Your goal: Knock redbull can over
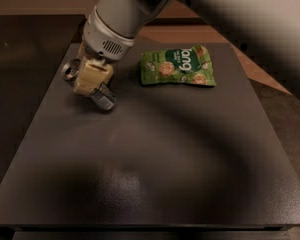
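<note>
Gripper low over the far left part of the dark table, at the end of a thick pale grey arm reaching down from the upper right. Pale yellow tip set right across the middle of the redbull can. Touching it; holding it or not: hard to say.

Shiny silver top of the can poking out on the left side of the gripper, toward the left edge of the table. Blue-and-silver lower end poking out below and to the right of the gripper, above the table top. Middle stretch of the can hidden behind the yellow tip.

Can seen on a slant, top up and to the left, base down and to the right. Tipped, not standing. Not possible to tell from here how far the gripper is spread, or whether clamped on the can or only lying against it.

Green snack bag flat on the table to the right of gripper and can, near the far edge, apart from both. Brown floor showing beyond the table at the upper right.
</note>
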Motion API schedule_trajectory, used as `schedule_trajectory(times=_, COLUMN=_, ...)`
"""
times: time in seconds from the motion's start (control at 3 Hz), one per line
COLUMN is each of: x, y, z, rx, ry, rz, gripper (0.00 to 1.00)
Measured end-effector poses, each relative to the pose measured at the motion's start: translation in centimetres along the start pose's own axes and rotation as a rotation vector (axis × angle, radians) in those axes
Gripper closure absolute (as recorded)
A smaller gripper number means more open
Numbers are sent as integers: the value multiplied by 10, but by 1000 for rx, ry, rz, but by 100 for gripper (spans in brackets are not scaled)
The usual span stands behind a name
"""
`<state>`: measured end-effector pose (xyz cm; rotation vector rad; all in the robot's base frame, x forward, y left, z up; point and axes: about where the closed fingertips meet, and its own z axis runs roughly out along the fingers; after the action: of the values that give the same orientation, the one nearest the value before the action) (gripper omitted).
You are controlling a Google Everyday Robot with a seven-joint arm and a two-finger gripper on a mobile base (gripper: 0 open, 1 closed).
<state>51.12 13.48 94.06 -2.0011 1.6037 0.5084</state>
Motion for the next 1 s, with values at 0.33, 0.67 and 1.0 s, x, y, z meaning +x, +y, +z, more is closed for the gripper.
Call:
schedule_trajectory(times=0.33, x=25, y=14, z=-11, rx=-51, ry=128, rz=-45, gripper=100)
schedule_trajectory(times=0.67, x=48, y=28, z=-13, rx=-100, ry=232, rz=-86, gripper=100)
schedule_trajectory(times=1.0, x=62, y=39, z=-10, rx=-125, ry=324, rz=-150, gripper=100)
